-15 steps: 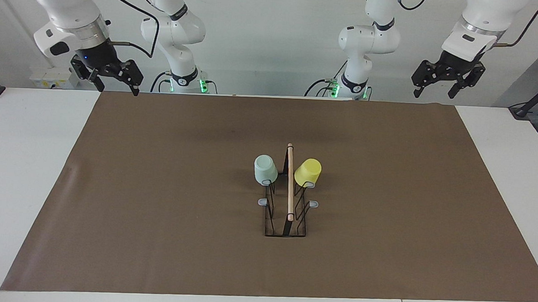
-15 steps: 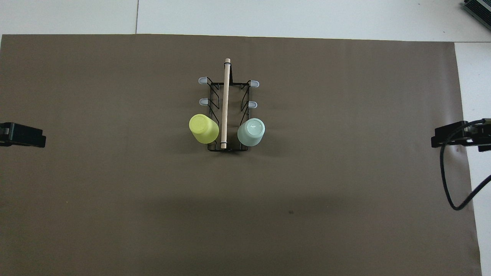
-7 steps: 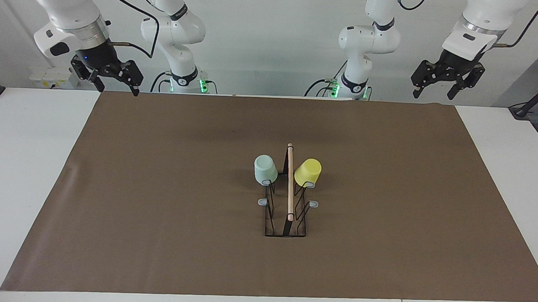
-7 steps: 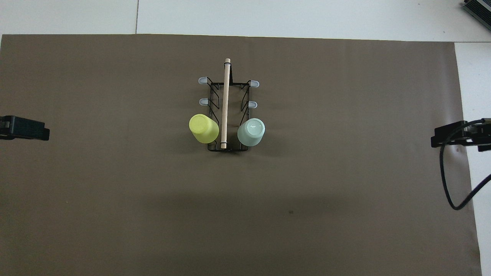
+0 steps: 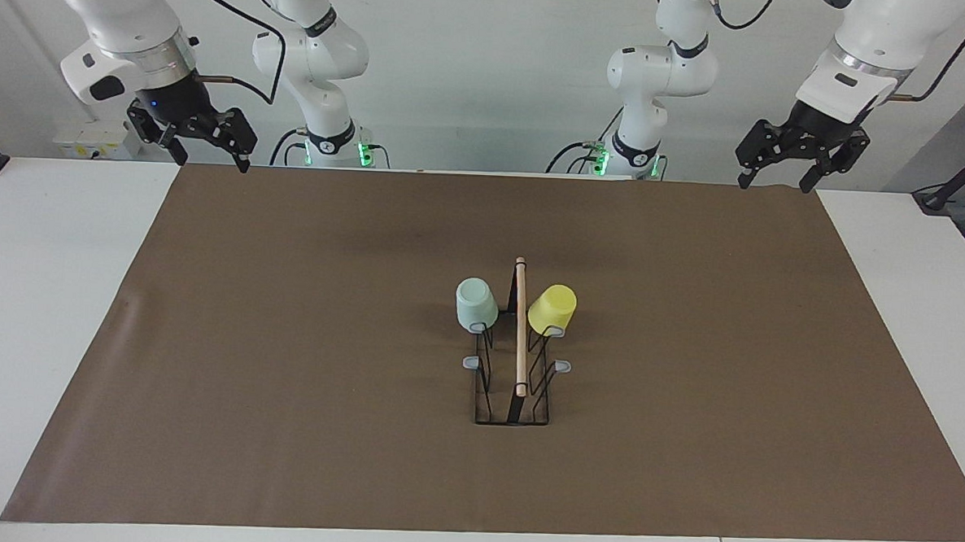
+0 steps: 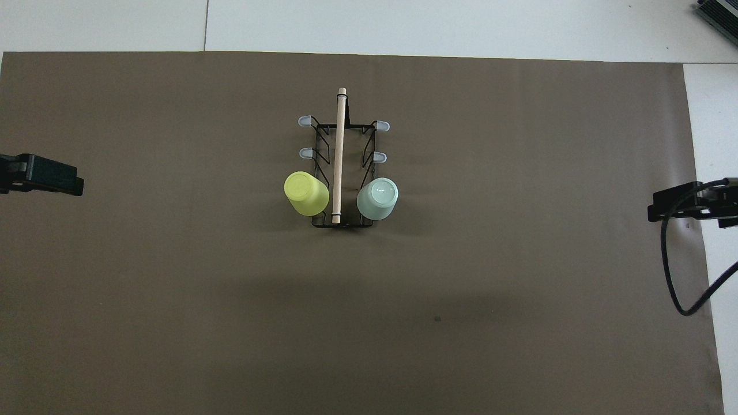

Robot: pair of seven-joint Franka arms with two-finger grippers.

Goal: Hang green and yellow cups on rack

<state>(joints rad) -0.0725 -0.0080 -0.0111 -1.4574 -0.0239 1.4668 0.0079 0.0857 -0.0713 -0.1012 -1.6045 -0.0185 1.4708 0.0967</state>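
The black wire rack (image 5: 520, 346) (image 6: 339, 155) with its wooden top rod stands mid-mat. The mint green cup (image 5: 476, 303) (image 6: 377, 198) hangs upside down on a prong at the rack's end nearest the robots, on the right arm's side. Across the rod from it, the yellow cup (image 5: 552, 309) (image 6: 305, 193) hangs the same way on the left arm's side. My left gripper (image 5: 773, 183) (image 6: 43, 176) is open and empty, up in the air over the mat's side edge at the left arm's end. Raised over the matching edge at the right arm's end, my right gripper (image 5: 210, 161) (image 6: 689, 204) waits open and empty.
A brown mat (image 5: 284, 336) covers most of the white table (image 5: 42, 284). Several grey-tipped prongs (image 5: 470, 362) on the rack carry nothing. A black cable (image 6: 671, 276) loops down from the right gripper near the mat's edge.
My left gripper has drifted a little along the mat's edge. The right arm, rack and both cups have not moved.
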